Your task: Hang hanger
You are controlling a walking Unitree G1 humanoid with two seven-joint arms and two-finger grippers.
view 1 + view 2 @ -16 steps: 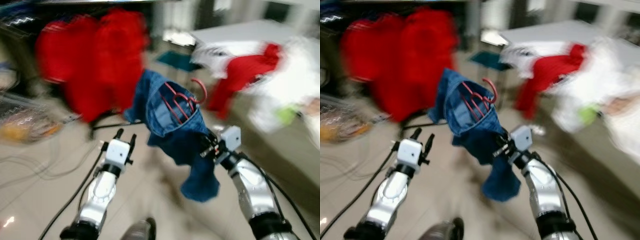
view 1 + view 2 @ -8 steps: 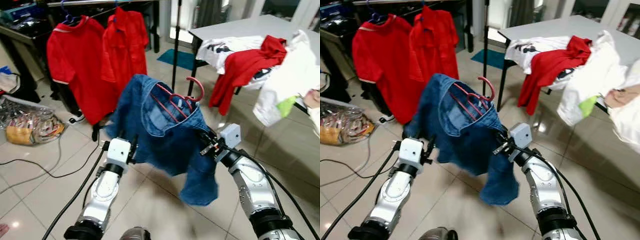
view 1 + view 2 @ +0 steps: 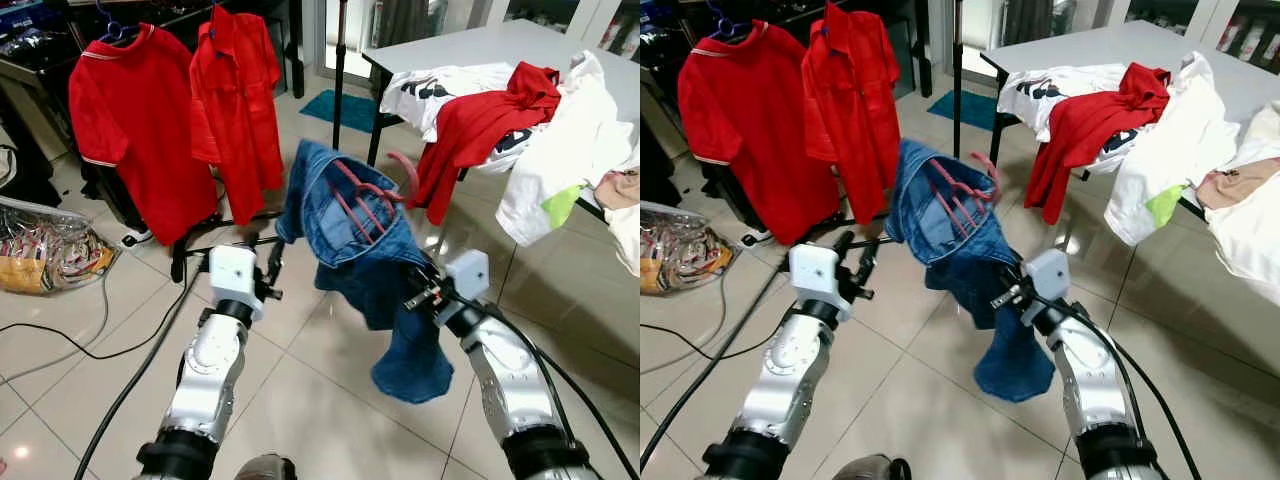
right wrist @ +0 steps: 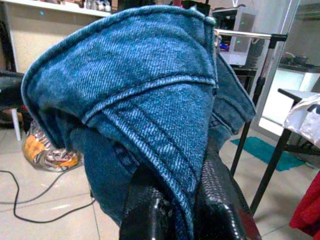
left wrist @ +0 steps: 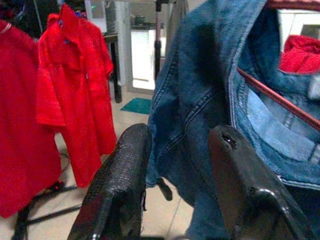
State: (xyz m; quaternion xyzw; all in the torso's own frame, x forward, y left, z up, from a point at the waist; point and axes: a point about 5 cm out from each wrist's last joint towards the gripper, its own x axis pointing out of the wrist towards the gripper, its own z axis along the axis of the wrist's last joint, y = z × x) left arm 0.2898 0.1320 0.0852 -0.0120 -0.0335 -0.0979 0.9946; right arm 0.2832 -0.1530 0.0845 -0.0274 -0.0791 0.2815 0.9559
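A blue denim garment (image 3: 352, 218) is draped on a red wire hanger (image 3: 366, 196), whose hook (image 3: 406, 172) sticks out toward the table. My right gripper (image 4: 185, 210) is shut on a fold of the denim and holds it up in front of me; the cloth hides its fingertips in the eye views. My left gripper (image 3: 268, 264) stands open just left of the garment with nothing between its fingers (image 5: 120, 180). Behind it, denim fills the right half of the left wrist view. The clothes rack's upright pole (image 3: 340, 60) rises beyond the garment.
Two red shirts (image 3: 135, 130) (image 3: 236, 95) hang on the rack at the back left, above its black base (image 3: 215, 245). A grey table (image 3: 450, 45) at the right carries red (image 3: 480, 120) and white (image 3: 560, 150) clothes. A plastic bag (image 3: 45, 250) and a black cable (image 3: 100, 340) lie on the tiled floor.
The view has cleared from blur and shifted. The denim has swung off my left gripper and now hangs bunched over the right one. The left gripper has risen a little.
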